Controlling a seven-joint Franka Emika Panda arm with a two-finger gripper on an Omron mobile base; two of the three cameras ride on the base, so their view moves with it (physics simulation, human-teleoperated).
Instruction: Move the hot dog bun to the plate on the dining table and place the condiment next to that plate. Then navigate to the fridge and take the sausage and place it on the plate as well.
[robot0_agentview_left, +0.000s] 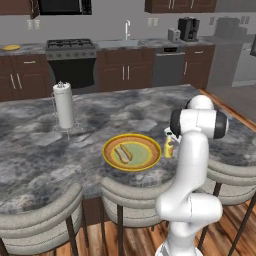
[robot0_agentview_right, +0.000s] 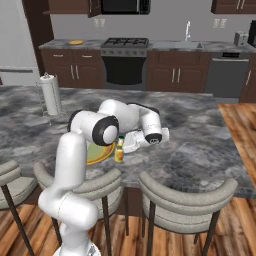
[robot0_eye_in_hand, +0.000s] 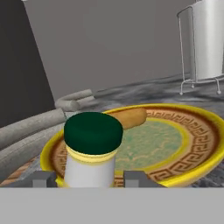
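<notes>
Bun (robot0_agentview_left: 123, 153) on plate (robot0_agentview_left: 146, 161), end effector (robot0_eye_in_hand: 85, 179) clamped round condiment bottle (robot0_eye_in_hand: 92, 151) beside it.

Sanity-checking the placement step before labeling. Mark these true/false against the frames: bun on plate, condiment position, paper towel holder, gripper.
1. The hot dog bun lies on the plate. True.
2. The condiment bottle stands on the plate. False: it stands beside the plate, on the table.
3. The paper towel holder has tipped over. False: it is upright.
4. The gripper flanks the bottle. True.
5. The bottle's cap is red. False: dark green.
</notes>
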